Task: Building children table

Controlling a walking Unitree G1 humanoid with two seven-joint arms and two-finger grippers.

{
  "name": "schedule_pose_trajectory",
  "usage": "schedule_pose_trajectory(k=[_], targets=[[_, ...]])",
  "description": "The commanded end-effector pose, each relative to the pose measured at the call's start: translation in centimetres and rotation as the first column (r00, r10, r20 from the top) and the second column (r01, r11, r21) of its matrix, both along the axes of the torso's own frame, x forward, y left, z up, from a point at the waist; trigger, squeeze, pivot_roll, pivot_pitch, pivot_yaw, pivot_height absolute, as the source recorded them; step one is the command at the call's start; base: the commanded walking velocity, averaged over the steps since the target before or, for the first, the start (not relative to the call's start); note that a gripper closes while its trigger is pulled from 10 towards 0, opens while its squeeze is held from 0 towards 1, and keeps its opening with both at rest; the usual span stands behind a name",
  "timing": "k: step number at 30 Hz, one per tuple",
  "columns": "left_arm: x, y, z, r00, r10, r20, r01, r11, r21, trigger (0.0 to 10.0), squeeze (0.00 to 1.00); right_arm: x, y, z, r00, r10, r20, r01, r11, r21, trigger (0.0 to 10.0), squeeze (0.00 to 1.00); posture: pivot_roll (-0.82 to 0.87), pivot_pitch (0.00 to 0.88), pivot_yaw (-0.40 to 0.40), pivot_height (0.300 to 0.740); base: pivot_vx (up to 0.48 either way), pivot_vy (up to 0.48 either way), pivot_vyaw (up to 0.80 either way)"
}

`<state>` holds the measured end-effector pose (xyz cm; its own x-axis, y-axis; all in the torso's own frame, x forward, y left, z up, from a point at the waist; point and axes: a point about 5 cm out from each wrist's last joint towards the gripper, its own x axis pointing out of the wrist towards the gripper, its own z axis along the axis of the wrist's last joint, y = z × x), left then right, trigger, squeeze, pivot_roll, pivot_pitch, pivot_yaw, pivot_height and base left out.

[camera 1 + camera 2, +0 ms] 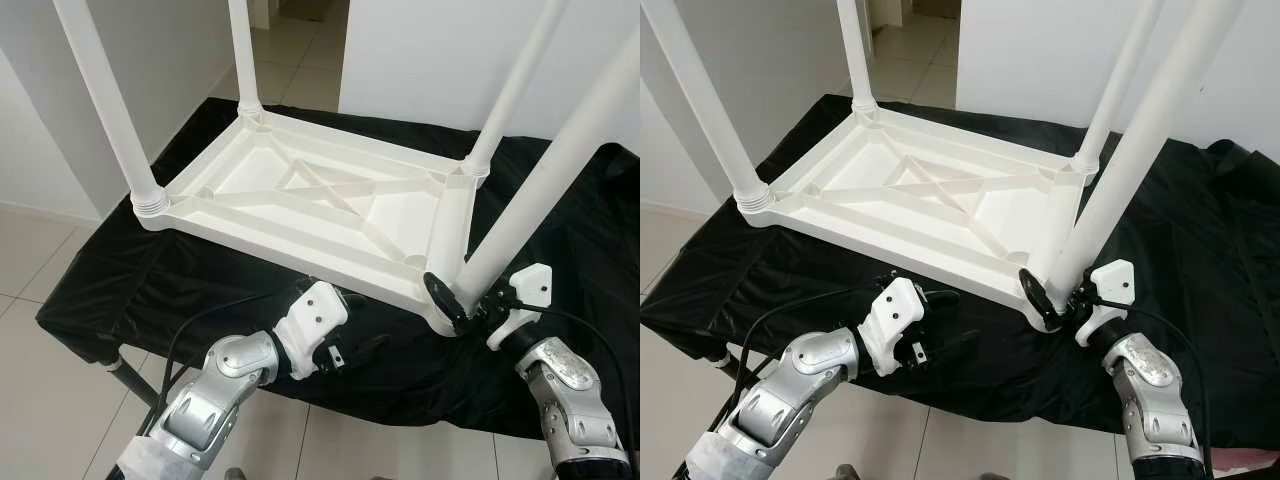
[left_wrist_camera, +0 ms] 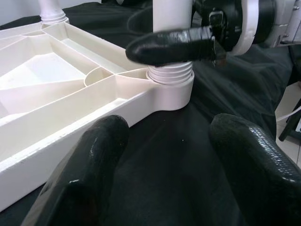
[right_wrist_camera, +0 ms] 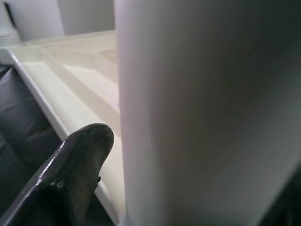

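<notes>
While the white tabletop (image 1: pixel 320 205) lies upside down on a black cloth (image 1: pixel 150 275), four white legs stand up from its corners in the left eye view. At the corner nearest the robot, the right gripper (image 1: pixel 458 305) is open around the near leg (image 1: pixel 540 190) just above its socket. The left gripper (image 1: pixel 355 348) hovers over the cloth just in front of the tabletop's near edge.

From the left wrist, that gripper's fingers (image 2: pixel 94 160) are spread apart over the cloth, holding nothing, beside the tabletop's rim (image 2: pixel 84 117).

From the right wrist, a black finger (image 3: pixel 75 169) stands clear of the leg (image 3: pixel 202 108).
</notes>
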<state>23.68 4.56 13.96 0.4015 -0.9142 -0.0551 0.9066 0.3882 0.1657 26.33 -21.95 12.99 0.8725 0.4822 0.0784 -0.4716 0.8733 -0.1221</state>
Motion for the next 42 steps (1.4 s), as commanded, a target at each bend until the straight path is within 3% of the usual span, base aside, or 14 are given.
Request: schedule_pose_trajectory(k=[1,2,4,5,13,14,15,16,22,31,33,36,39,42], targets=[[-0.8,-0.4,0.0,0.986,-0.165,-0.016,0.165,0.986,0.020,10.0,0.00,0.3,0.1,-0.2,0.999,0.039,-0.010,-0.039,0.999,-0.012,8.7,0.00,-0.08,0.070,-0.017,0.740,0.000,0.000,0.00],[-0.7,-0.4,0.0,0.987,-0.163,-0.014,0.163,0.986,0.020,10.0,0.00,0.5,0.2,-0.2,0.999,0.051,-0.012,-0.051,0.999,-0.015,2.1,0.00,-0.08,0.062,-0.022,0.740,0.000,0.000,0.00],[-0.6,-0.4,0.1,0.987,-0.161,-0.013,0.161,0.987,0.020,10.0,0.00,0.7,0.2,-0.2,0.998,0.058,-0.014,-0.058,0.998,-0.016,2.1,0.00,-0.08,0.062,-0.022,0.740,0.000,0.000,0.00],[-0.5,-0.5,0.1,0.987,-0.158,-0.002,0.158,0.987,0.023,10.0,0.00,0.8,0.2,-0.3,0.998,0.061,-0.012,-0.061,0.998,-0.015,0.0,0.00,-0.07,0.058,-0.026,0.740,0.000,0.000,0.00],[-0.3,-0.5,0.3,0.991,-0.136,0.014,0.136,0.991,0.017,10.0,0.00,0.9,0.1,-0.7,0.998,0.060,-0.018,-0.060,0.998,0.008,0.0,0.00,-0.06,0.034,-0.036,0.740,0.000,0.000,0.00],[-0.3,-0.5,0.3,0.991,-0.133,0.011,0.133,0.991,0.014,10.0,0.00,0.8,0.1,-0.9,0.998,0.049,-0.028,-0.048,0.999,0.026,1.6,0.00,-0.06,0.026,-0.037,0.740,0.000,0.000,0.00],[-0.3,-0.5,0.3,0.991,-0.133,0.011,0.133,0.991,0.014,10.0,0.00,0.8,0.1,-0.9,0.998,0.049,-0.028,-0.048,0.999,0.026,1.6,0.00,-0.06,0.026,-0.037,0.740,0.000,0.000,0.00],[-0.3,-0.5,0.2,0.992,-0.127,0.005,0.127,0.992,0.009,10.0,0.00,0.8,0.1,-1.0,0.999,0.028,-0.028,-0.027,0.999,0.039,10.0,0.00,-0.06,0.018,-0.033,0.740,0.000,0.000,0.00],[-0.1,-0.8,0.1,0.991,-0.131,0.000,0.131,0.991,0.001,10.0,0.00,0.3,1.3,-1.1,0.998,-0.054,-0.022,0.057,0.990,0.132,10.0,0.00,-0.07,0.000,-0.023,0.740,0.000,0.000,0.00],[0.6,-0.7,-0.1,0.995,-0.104,-0.007,0.104,0.995,0.001,10.0,0.00,-0.1,2.2,-1.5,0.968,-0.250,-0.024,0.251,0.962,0.105,10.0,0.00,-0.08,0.000,-0.031,0.740,0.000,0.000,0.00],[0.8,-0.8,-0.1,0.995,-0.097,-0.002,0.097,0.995,0.000,10.0,0.00,-0.2,2.4,-1.6,0.940,-0.339,-0.032,0.340,0.933,0.114,10.0,0.00,-0.07,0.000,-0.040,0.740,0.000,0.000,0.00],[1.2,-0.8,0.1,0.997,-0.071,0.014,0.072,0.997,-0.010,10.0,0.00,-0.6,2.9,-1.9,0.794,-0.600,-0.095,0.607,0.781,0.147,10.0,0.00,-0.06,0.000,-0.053,0.740,0.000,0.000,0.00],[1.3,-0.8,0.2,0.998,-0.064,0.017,0.064,0.998,-0.015,10.0,0.00,-0.7,3.2,-2.0,0.746,-0.657,-0.110,0.666,0.734,0.135,10.0,0.00,-0.06,0.000,-0.055,0.740,0.000,0.000,0.00],[1.6,-0.8,0.3,0.998,-0.045,0.031,0.046,0.999,-0.018,10.0,0.00,-1.1,4.2,-2.4,0.676,-0.717,-0.173,0.737,0.647,0.196,10.0,0.00,-0.04,0.000,-0.052,0.740,0.000,0.000,0.00]])
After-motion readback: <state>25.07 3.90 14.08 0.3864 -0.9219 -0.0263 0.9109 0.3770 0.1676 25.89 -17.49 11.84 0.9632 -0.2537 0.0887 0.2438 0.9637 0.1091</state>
